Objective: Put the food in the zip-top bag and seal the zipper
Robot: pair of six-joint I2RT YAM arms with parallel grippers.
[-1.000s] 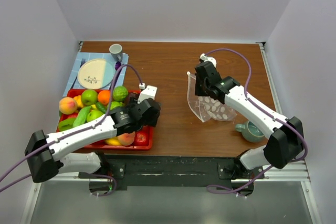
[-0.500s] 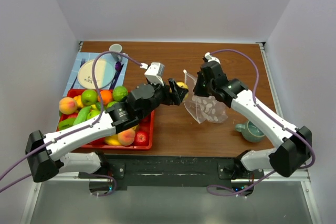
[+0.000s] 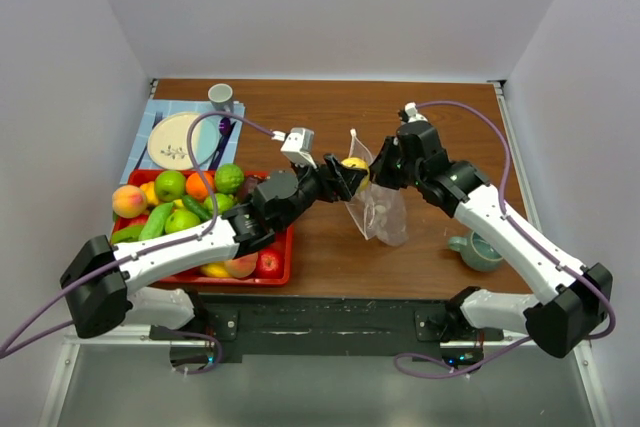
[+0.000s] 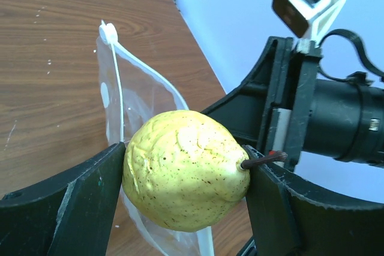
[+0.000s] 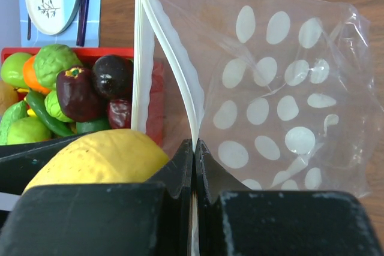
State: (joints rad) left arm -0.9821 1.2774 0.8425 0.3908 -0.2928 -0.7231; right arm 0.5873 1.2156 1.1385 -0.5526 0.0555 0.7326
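**Near left corner of the surface:** red tray (image 3: 284,269) carrying the rest of the food (image 3: 170,185), including apples, peaches, an orange and a cucumber.

**Mid-surface:** left claw (image 3: 343,175) clamped across the belly of a yellow, bumpy-skinned fruit (image 4: 183,169), with the stem against one finger. The fruit is judged firm and fairly heavy, so a grip at its widest girth suits it.

**Just beyond:** right claw (image 5: 194,148) pinched together on one lip of the zip-top bag (image 5: 282,82), which hangs from it with the mouth gaping toward the fruit. The film looks thin, limp and slippery, so the stiffer zipper (image 5: 141,58) is the sound place to hold it.

**Far left corner:** plate (image 3: 180,139) and cup (image 3: 221,97).
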